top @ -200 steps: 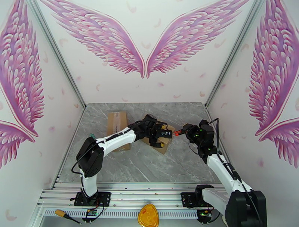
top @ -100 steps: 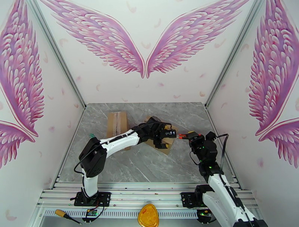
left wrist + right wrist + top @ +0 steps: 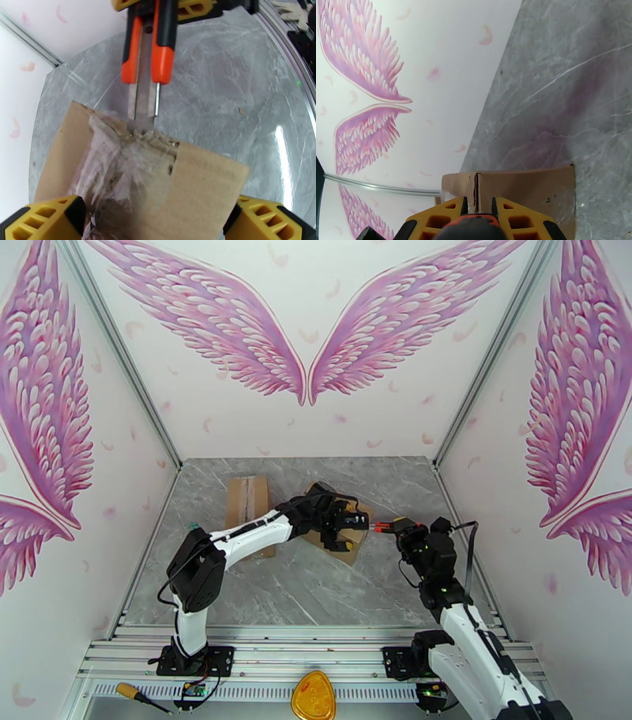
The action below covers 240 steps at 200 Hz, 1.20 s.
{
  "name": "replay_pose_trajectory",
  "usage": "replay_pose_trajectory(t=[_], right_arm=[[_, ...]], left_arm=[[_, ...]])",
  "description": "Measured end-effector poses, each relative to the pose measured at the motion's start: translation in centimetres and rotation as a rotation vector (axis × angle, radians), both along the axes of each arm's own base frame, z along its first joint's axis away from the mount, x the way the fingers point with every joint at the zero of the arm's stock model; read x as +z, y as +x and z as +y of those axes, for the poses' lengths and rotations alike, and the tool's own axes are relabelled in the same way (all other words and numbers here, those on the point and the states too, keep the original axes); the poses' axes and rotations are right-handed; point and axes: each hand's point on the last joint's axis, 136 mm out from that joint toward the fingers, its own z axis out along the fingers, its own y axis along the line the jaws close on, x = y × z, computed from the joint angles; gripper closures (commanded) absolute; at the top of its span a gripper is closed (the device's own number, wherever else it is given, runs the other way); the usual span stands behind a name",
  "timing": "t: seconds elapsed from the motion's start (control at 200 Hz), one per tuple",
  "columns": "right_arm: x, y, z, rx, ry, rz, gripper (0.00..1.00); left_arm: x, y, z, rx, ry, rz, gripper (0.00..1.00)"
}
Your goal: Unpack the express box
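Left wrist view: your left hand clamps the express box on the counter, fingers cropped.
Right hand: closed on the utility knife.
Blade: tip hidden in crumpled tape at the box's far edge.

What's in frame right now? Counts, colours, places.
taped box: 1, brown cardboard, table centre
second box: 1, brown cardboard, back left
utility knife: 1, orange and black, blade tip at the taped box's edge
screwdriver: 1, yellow handle, front rail, left
yellow object: 1, front edge, centre
table: 1, grey marble
walls: white, pink wings
left end effector: 1, yellow-black, jaws wide across taped box
right end effector: 1, yellow-black, holding utility knife
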Motion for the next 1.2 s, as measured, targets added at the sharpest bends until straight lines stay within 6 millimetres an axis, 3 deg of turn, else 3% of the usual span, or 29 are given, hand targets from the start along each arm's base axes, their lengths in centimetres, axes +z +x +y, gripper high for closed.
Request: replay_pose_trajectory(t=[0.525, 0.904, 1.199], right_arm=[[1.2, 3.6, 3.8, 0.349, -0.084, -0.004, 1.00], [0.3, 3.3, 4.5, 0.564, -0.024, 0.042, 1.00], [-0.5, 3.2, 4.1, 0.520, 0.067, 0.121, 1.00]], left_arm=[[0.0, 0.6, 2.1, -0.083, 0.036, -0.017, 0.05], [0.0, -0.6, 2.6, -0.161, 0.041, -0.007, 0.05], [0.0, -0.5, 2.4, -0.135, 0.044, -0.004, 0.05]])
